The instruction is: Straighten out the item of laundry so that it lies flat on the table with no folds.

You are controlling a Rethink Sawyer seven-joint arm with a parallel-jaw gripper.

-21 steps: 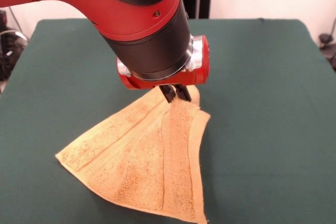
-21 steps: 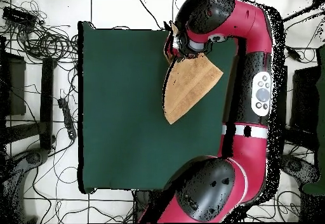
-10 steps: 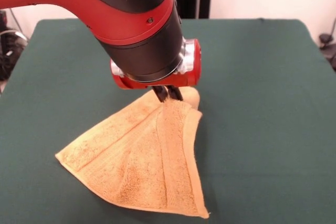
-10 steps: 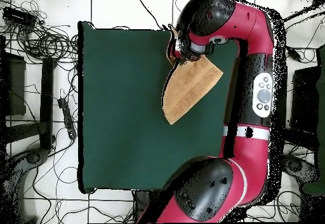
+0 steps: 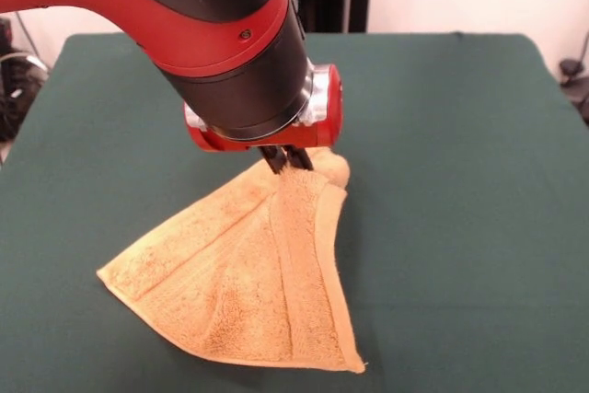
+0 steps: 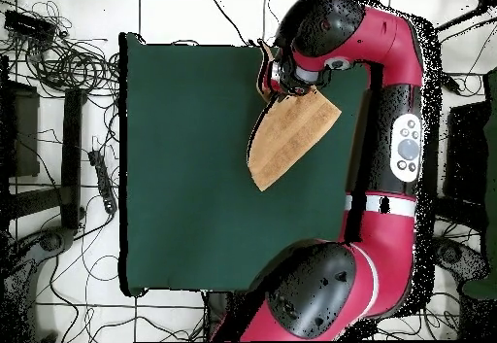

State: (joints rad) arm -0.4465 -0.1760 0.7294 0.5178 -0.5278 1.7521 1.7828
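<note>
The gripper (image 5: 286, 159) is pinching a raised corner of the towel (image 5: 248, 273) between its dark fingers, the jaws closed narrowly on the cloth. In the front view this pinch point is sitting just below the red and silver wrist ring (image 5: 313, 121), a little toward eleven o'clock from the picture's centre. The red and black arm (image 5: 184, 16) is reaching down from the eleven o'clock corner and is hiding most of the gripper's body.

The towel is hanging from that held corner and is spreading downward like a fan toward six and seven o'clock. Its lower edge is lying on the table (image 5: 460, 181), one corner pointing to eight o'clock and another reaching toward five o'clock near the bottom edge. A lengthwise fold is running from the gripped corner down toward six o'clock, so the cloth is lying doubled rather than flat. A small bunch of fabric is bulging just at three o'clock of the fingers. A flat woven band is showing along the towel's left slope.

In the overhead view the towel (image 6: 286, 140) is appearing as a tapered orange shape at about one o'clock on the green table (image 6: 184, 164), with its narrow tip pointing to seven o'clock. The gripper (image 6: 277, 75) is sitting over the towel's top end, but there the jaws cannot be made out.
</note>
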